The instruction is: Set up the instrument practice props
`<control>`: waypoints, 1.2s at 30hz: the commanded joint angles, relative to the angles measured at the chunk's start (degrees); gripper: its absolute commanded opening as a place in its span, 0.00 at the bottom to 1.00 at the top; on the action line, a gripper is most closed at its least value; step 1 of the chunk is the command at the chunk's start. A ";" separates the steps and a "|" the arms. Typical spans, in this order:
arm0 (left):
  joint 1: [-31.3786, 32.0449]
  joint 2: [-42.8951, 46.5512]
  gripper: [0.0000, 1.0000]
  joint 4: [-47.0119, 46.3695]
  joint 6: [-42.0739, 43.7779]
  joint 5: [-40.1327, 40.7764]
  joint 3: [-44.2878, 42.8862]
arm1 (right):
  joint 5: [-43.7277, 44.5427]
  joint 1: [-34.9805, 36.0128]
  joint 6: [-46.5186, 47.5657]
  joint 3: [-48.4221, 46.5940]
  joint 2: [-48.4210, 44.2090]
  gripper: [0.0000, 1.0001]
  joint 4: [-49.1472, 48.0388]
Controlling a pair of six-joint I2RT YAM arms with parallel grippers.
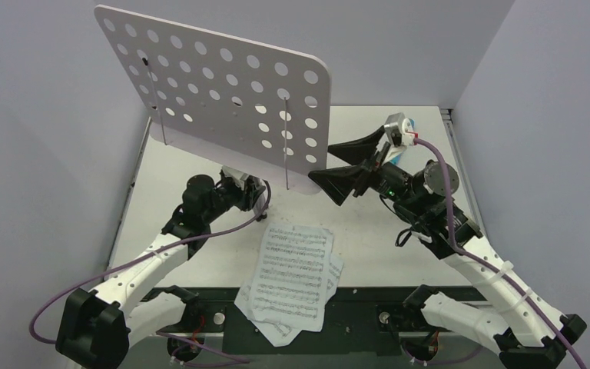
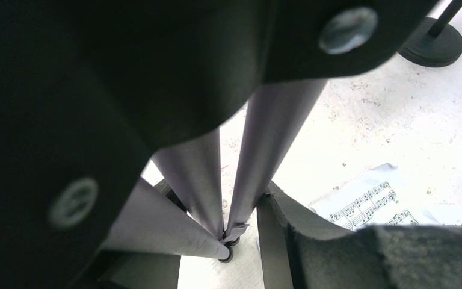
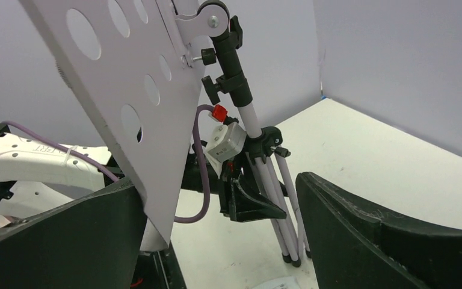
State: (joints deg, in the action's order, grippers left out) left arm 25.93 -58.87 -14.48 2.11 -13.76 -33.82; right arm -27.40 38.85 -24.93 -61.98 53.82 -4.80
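Note:
The lilac music stand stands upright at the back left, its perforated desk [image 1: 223,92] tilted over the table. My left gripper [image 1: 255,192] is under the desk, shut on the stand's folded legs [image 2: 258,138]. The right wrist view shows the pole [image 3: 248,111] and those legs [image 3: 280,205]. My right gripper [image 1: 320,160] is open beside the desk's right edge [image 3: 150,174], which hangs just inside the left finger [image 3: 66,241]. White sheet-music pages [image 1: 296,273] lie near the front edge. The black mic stand's round base [image 2: 433,43] sits beyond the legs. Only a turquoise sliver [image 1: 396,157] of the microphone shows.
Grey walls close in the table on the left, back and right. A black base plate [image 1: 353,315] runs along the near edge between the arm mounts, with the pages overlapping it. My left arm's purple cable [image 3: 200,180] loops beside the stand's legs.

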 commanded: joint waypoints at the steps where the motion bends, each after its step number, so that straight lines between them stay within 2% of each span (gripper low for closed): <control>1: 0.27 2.41 0.00 -11.42 1.49 -1.05 -7.53 | 2.87 0.32 4.34 2.71 -4.73 0.90 -4.58; 12: 0.79 1.68 0.00 -9.37 2.33 -2.44 -8.74 | 1.41 0.34 8.47 4.25 -10.39 0.90 -1.29; 17: 0.79 1.15 0.00 -7.46 2.24 -3.60 -10.41 | -0.99 0.33 12.65 8.53 -14.09 0.90 1.74; 21: 0.88 0.76 0.00 -7.14 2.14 -5.35 -10.49 | 0.91 0.33 15.67 13.54 -16.10 0.90 2.48; 26: 0.96 -0.18 0.00 -7.54 -0.72 -7.00 -10.50 | 0.26 0.30 17.44 22.31 -16.28 0.90 -4.59; 30: 1.16 -0.16 0.00 -5.89 -0.84 -8.61 -10.22 | -0.25 0.38 16.08 29.10 -12.93 0.90 -14.34; 36: 1.06 1.27 0.00 -5.71 -0.08 -9.37 -8.38 | -6.19 -0.24 14.25 26.68 0.01 0.90 -25.53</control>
State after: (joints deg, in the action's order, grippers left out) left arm 26.59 -60.97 -9.06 3.33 -18.85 -37.69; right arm -28.45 39.05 -9.78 -32.10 47.75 -16.43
